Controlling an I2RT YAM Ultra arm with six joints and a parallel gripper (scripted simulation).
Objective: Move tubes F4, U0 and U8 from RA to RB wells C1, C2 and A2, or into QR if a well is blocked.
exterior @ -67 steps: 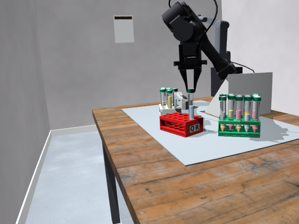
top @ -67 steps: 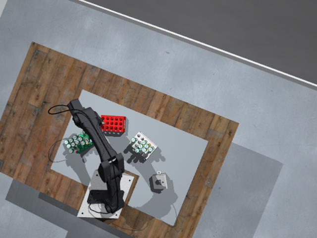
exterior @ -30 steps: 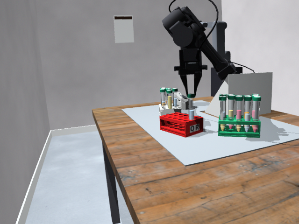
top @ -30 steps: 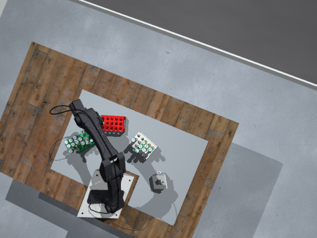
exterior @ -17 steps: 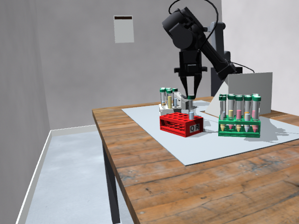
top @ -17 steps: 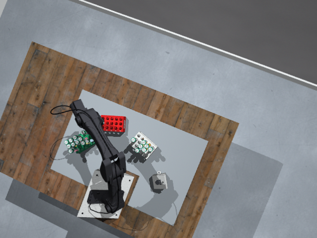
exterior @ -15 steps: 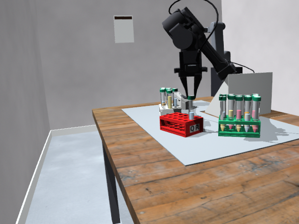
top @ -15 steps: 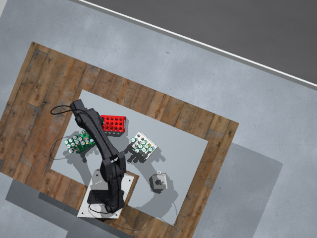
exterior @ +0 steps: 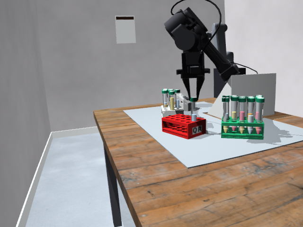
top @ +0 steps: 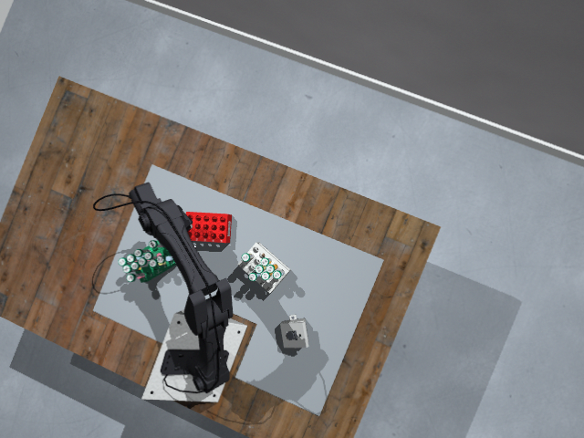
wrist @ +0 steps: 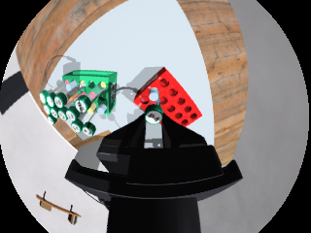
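My gripper (exterior: 193,97) (wrist: 154,116) points straight down over the red rack QR (top: 211,227) (exterior: 176,125) (wrist: 181,100). It is shut on the green cap of a tube (exterior: 193,110) (wrist: 154,116) with pale blue fluid. The tube hangs upright, and its lower end is at a well near the rack's corner on the arm side. The green rack RA (top: 158,272) (exterior: 242,129) (wrist: 92,78) holds several green-capped tubes. The white rack RB (top: 285,270) (exterior: 166,112) also holds several tubes. In the overhead view the arm hides the gripper.
The grey DONE box (top: 295,333) with a black button stands on the mat right of the arm's base. A grey panel (exterior: 253,93) stands behind RA. The arm's cable loops in the air above the arm.
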